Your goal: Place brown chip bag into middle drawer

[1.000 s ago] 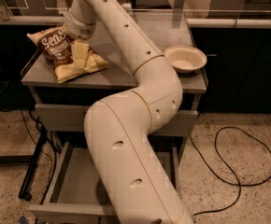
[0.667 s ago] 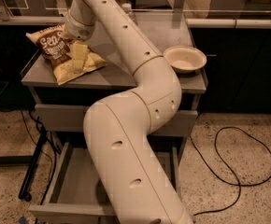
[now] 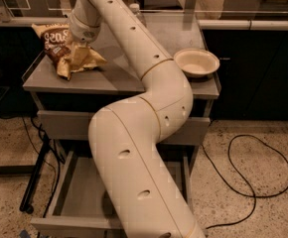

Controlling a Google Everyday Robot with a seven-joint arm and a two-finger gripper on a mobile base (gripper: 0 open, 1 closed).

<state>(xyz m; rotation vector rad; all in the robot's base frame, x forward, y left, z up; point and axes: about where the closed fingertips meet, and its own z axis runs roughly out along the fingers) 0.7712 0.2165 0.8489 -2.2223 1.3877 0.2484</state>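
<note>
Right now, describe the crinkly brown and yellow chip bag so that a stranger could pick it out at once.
Find the grey metal cabinet's flat top; the crinkly dark brown and pale yellow chip bag lies at its back left corner, with the robot's gripper on it. Unlike the plain round cream bowl at the right edge, it bears white lettering.

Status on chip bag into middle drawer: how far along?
Done: the middle drawer stands pulled open; the bag is not in it. In hand: the end effector is down on the chip bag, which lies at the left end of the cabinet top; whether it is gripped I cannot tell. Left: lift the bag, carry it down, set it in the drawer.
</note>
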